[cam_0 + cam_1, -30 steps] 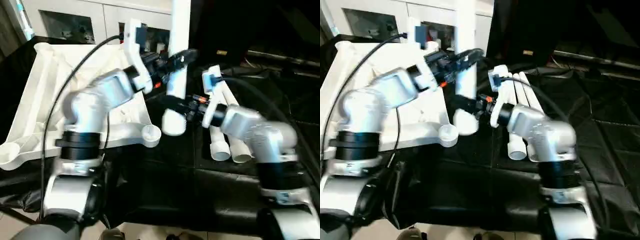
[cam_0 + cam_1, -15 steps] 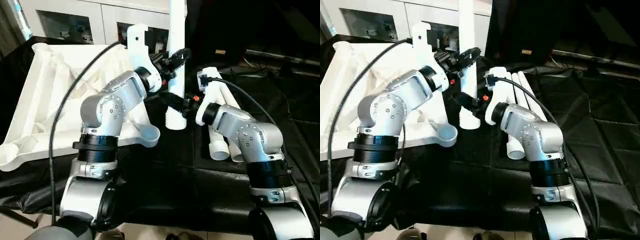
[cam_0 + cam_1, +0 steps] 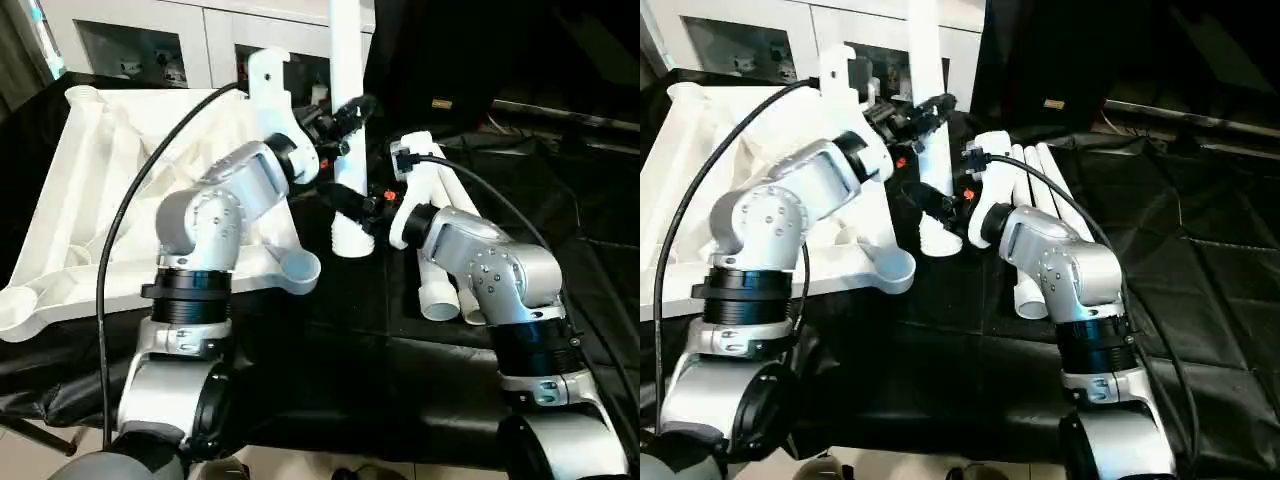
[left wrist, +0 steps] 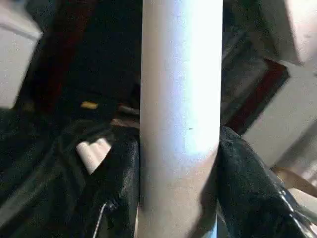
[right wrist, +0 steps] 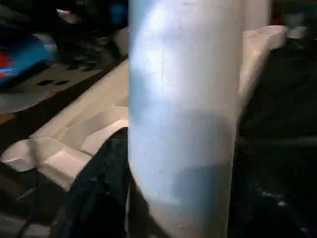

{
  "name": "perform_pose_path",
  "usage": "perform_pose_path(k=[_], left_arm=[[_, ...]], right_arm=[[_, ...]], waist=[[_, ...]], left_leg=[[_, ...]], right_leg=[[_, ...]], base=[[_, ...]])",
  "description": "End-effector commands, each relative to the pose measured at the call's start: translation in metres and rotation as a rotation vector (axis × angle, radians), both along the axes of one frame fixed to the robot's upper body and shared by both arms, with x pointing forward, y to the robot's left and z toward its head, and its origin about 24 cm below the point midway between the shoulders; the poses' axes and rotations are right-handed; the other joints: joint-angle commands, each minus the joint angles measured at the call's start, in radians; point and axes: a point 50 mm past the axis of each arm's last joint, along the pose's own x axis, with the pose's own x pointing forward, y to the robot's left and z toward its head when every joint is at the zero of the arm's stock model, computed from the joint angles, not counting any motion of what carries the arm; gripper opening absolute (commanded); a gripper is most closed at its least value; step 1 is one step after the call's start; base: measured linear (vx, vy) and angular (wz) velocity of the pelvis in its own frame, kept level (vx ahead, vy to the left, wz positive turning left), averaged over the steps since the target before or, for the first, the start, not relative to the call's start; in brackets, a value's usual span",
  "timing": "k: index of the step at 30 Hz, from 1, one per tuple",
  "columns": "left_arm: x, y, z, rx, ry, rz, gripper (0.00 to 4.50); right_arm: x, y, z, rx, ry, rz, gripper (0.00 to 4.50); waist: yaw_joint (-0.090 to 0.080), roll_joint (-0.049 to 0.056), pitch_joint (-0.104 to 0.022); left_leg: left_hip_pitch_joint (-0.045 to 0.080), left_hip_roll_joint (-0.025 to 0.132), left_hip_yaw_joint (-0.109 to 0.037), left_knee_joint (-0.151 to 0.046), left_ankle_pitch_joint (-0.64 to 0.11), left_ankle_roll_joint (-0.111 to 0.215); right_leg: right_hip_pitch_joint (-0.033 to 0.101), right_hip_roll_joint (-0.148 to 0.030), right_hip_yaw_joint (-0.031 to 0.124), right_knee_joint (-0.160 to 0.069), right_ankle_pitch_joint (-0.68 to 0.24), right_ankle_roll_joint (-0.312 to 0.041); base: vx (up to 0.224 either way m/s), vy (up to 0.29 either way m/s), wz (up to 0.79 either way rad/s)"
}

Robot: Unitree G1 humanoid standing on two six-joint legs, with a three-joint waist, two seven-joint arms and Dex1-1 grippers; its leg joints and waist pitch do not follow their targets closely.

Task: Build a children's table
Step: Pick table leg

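Tabletop (image 3: 90,190) lies underside up on the black-draped desk (image 3: 330,350), on the robot's left, one round corner socket (image 3: 298,268) nearest the robot. Just beside that socket, a white leg (image 3: 347,120) stands upright, its wide end over the cloth, clamped from both sides: the left gripper (image 3: 347,112) pinches it higher up, the right gripper (image 3: 352,207) lower down, black fingers pressed against the tube on either side. Three more legs (image 3: 445,250) lie together on the cloth to the right, near the right arm.

Seating this leg well probably means keeping it plumb, shifting its wide end sideways over the socket, then pressing straight down with neither grip slackening.

Both head cameras show the leg's foot still apart from the socket. Each wrist camera gives what they cannot: the left fingers (image 4: 124,193) and right fingers (image 5: 106,198) hugging the tube.
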Motion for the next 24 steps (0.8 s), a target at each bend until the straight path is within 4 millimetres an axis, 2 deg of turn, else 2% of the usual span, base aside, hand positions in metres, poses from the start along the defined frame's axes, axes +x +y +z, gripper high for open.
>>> perform_pose_path(k=[1,4,7,8,9,13,15,18,19,24], left_arm=[[-0.001,0.0,0.004,0.013,-0.037,-0.071,1.87],[-0.004,0.004,0.004,0.044,-0.061,-0.167,1.86],[-0.01,0.006,0.007,0.041,-0.072,-0.276,1.86],[-0.012,0.007,0.009,0.027,-0.078,-0.319,1.86],[-0.014,0.008,0.011,0.005,-0.081,-0.355,1.86],[-0.018,0.008,0.022,-0.084,-0.109,-0.462,1.86],[-0.02,0.008,0.025,-0.118,-0.118,-0.498,1.86],[-0.022,0.007,0.027,-0.144,-0.12,-0.524,1.86],[-0.022,0.006,0.026,-0.142,-0.12,-0.529,1.86],[-0.022,0.006,0.025,-0.137,-0.114,-0.544,1.86]], right_arm=[[-0.007,-0.004,0.01,-0.009,-0.033,0.092,2.94],[-0.017,-0.007,0.008,-0.027,-0.019,0.194,3.06],[-0.02,-0.011,0.006,-0.024,0.007,0.23,3.06],[-0.021,-0.013,0.006,-0.022,0.015,0.246,3.06],[-0.022,-0.014,0.006,-0.021,0.022,0.255,3.06],[-0.026,-0.019,0.007,-0.011,0.038,0.281,3.06],[-0.028,-0.02,0.007,-0.007,0.041,0.299,3.06],[-0.03,-0.02,0.005,-0.006,0.048,0.307,3.06],[-0.03,-0.019,0.004,-0.005,0.053,0.307,2.89],[-0.029,-0.019,0.003,0.008,0.068,0.297,2.38]], waist=[[-0.001,0.005,-0.076],[0.003,0.005,-0.076],[0.001,0.012,-0.075],[0.001,0.01,-0.075],[0.001,0.014,-0.074],[0.001,0.013,-0.076],[0.003,0.016,-0.076],[0.002,0.015,-0.075],[0.002,0.012,-0.076],[0.002,0.015,-0.075]], left_leg=[[0.008,0.012,0.001,-0.068,-0.031,-0.007],[0.009,0.009,0.001,-0.068,-0.024,0.0],[0.01,0.012,0.001,-0.069,-0.038,-0.008],[0.011,0.012,0.002,-0.068,-0.041,-0.009],[0.011,0.011,0.003,-0.068,-0.046,-0.014],[0.009,0.012,0.002,-0.067,-0.041,-0.018],[0.009,0.012,0.003,-0.067,-0.038,-0.015],[0.008,0.012,0.002,-0.068,-0.053,-0.015],[0.008,0.012,0.002,-0.067,-0.054,-0.017],[0.009,0.013,0.001,-0.068,-0.057,-0.022]], right_leg=[[0.074,-0.081,0.039,-0.06,-0.024,-0.165],[0.076,-0.08,0.04,-0.06,-0.031,-0.159],[0.07,-0.084,0.04,-0.061,-0.059,-0.169],[0.071,-0.084,0.04,-0.062,-0.065,-0.172],[0.071,-0.082,0.04,-0.062,-0.068,-0.179],[0.073,-0.083,0.04,-0.059,-0.044,-0.198],[0.074,-0.081,0.04,-0.057,-0.029,-0.2],[0.074,-0.082,0.039,-0.061,-0.044,-0.203],[0.076,-0.083,0.039,-0.062,-0.058,-0.199],[0.074,-0.083,0.039,-0.065,-0.09,-0.185]], base=[[0.0,0.0,0.0],[0.0,0.0,0.0],[0.0,0.0,0.0],[0.0,0.0,0.0],[0.0,0.0,0.0],[0.0,0.0,0.0],[0.0,0.0,0.0],[0.0,0.0,0.0],[0.0,0.0,0.0],[0.0,0.0,0.0]])
